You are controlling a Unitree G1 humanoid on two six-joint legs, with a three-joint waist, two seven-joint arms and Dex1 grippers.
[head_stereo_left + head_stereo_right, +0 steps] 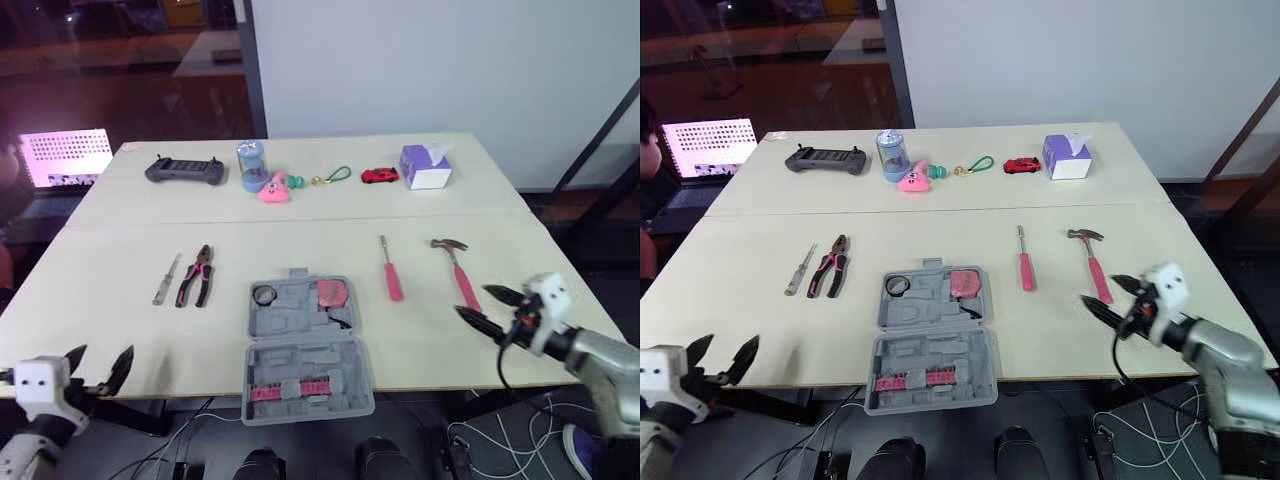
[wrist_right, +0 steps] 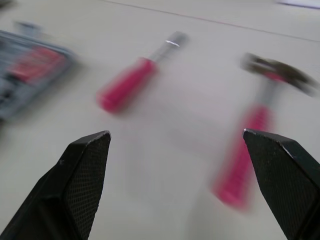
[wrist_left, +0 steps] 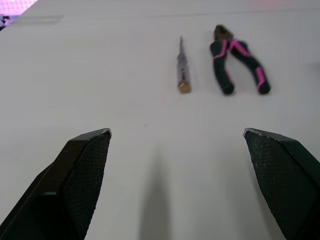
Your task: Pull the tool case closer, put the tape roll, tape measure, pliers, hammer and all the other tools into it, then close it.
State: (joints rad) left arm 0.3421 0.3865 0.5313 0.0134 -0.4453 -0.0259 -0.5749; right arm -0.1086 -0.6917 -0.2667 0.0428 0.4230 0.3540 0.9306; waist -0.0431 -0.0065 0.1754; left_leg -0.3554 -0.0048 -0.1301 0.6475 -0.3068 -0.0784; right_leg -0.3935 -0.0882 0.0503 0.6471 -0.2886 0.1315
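Observation:
The grey tool case (image 1: 305, 345) lies open at the table's near edge, in the middle. A black tape roll (image 1: 264, 294) and a pink tape measure (image 1: 332, 292) sit in its far half. Left of it lie the black-and-pink pliers (image 1: 197, 275) and a thin screwdriver (image 1: 165, 279). To its right are a pink-handled screwdriver (image 1: 391, 270) and a pink-handled hammer (image 1: 458, 268). My left gripper (image 1: 102, 355) hovers open at the front left edge, pointing toward the pliers (image 3: 239, 60). My right gripper (image 1: 474, 301) is open, just short of the hammer's handle (image 2: 255, 135).
Along the far side of the table stand a game controller (image 1: 184, 170), a blue jar (image 1: 252, 165), a pink toy (image 1: 275, 190), a green keyring (image 1: 335, 177), a red toy car (image 1: 379, 176) and a tissue box (image 1: 427, 166). A lit laptop (image 1: 65, 158) sits at the far left.

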